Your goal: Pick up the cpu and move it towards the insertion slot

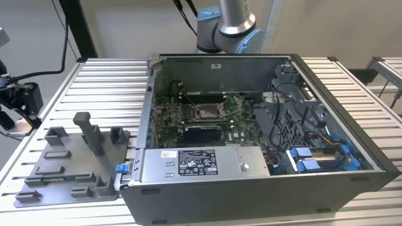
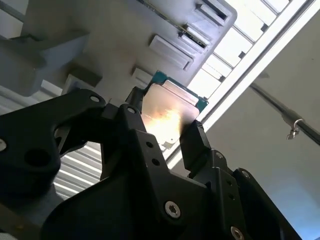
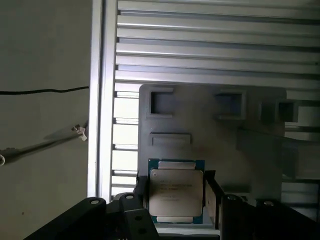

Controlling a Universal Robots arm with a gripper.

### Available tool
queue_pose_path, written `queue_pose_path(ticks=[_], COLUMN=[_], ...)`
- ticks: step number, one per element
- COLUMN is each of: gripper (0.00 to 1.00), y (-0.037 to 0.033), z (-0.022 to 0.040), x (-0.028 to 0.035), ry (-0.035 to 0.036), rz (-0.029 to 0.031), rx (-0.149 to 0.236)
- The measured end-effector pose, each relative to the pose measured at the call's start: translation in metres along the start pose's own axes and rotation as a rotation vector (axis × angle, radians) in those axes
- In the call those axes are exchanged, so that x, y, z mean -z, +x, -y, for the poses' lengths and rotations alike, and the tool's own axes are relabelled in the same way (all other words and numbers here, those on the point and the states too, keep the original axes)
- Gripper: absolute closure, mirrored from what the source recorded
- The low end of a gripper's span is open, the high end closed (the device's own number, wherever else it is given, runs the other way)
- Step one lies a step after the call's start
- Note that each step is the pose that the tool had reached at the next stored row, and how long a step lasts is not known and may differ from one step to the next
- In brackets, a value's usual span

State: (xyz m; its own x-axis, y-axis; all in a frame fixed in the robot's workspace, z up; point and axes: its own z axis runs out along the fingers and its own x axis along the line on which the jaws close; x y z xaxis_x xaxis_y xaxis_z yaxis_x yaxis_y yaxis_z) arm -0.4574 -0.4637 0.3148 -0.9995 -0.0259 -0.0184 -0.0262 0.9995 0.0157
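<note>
Field notes. Open computer case [image 1: 251, 202] takes the exterior view's centre and right. Grey fixture plate [image 1: 69, 162] sits lower left on the slatted table [image 1: 107, 89]. Insertion slot [image 1: 207, 111] lies mid-frame inside the case, well apart from the plate.

In the first wrist view my gripper [image 3: 176, 182] has its fingers [image 3: 141, 192] closed on two opposite edges of the cpu [image 3: 176, 197], over the plate.

Worry: it's a thin edge grip, so I judge a jolt could tilt or drop the chip. The case wall could also clip it.

Over the square, silvery-framed insertion slot [image 1: 207, 111] the dark metal computer case [image 1: 251, 197] is open-topped, so I read free air from above. Its upright walls [image 1: 220, 70] ring the green board [image 1: 238, 135]. Tall grey plastic fixture posts [image 1: 88, 129] stand beside its wall on the exterior view's left, near my black gripper [image 3: 175, 189], which clamps the thin silvery cpu [image 3: 176, 192].
</note>
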Motion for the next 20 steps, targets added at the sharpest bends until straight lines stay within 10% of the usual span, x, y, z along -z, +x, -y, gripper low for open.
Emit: queue_pose_path(ticks=[20], gripper=[1.0], y=[-0.0012], z=[-0.0038], x=[0.0586], ry=[0.0134], rz=[-0.0027], rx=[0.0])
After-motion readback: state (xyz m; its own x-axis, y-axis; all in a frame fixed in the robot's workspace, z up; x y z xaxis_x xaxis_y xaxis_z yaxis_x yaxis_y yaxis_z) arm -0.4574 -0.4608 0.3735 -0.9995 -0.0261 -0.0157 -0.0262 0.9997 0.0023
